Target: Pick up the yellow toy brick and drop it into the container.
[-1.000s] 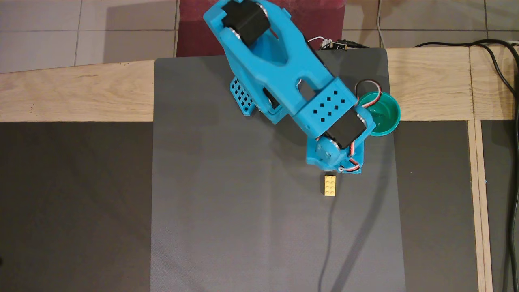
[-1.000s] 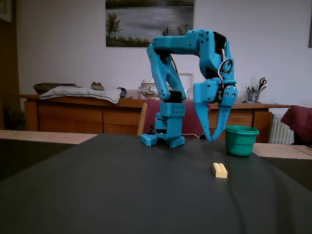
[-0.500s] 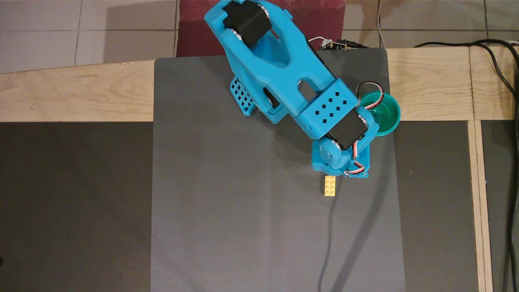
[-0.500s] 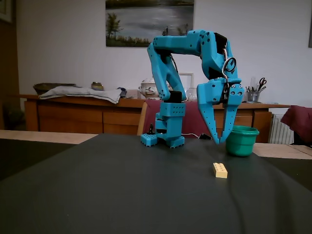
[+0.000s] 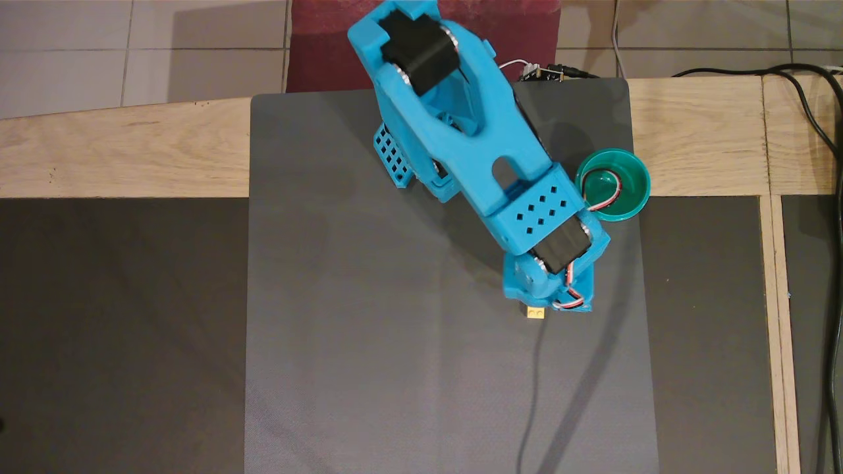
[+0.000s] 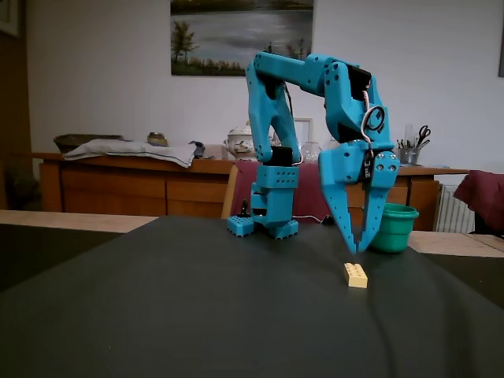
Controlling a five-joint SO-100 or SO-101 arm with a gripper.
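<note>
Nearest me, the yellow toy brick lies ungrasped on the surface; my jaws hover just above, tips nearly closed. Teal cup waits empty at two o'clock.

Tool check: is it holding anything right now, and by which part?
Nothing. The tool hangs above the yellow brick, which lies on the mat.

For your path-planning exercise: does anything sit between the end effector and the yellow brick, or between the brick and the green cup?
Nothing visible does. The end effector hangs just above the yellow brick, and bare mat separates it from the green cup.
</note>
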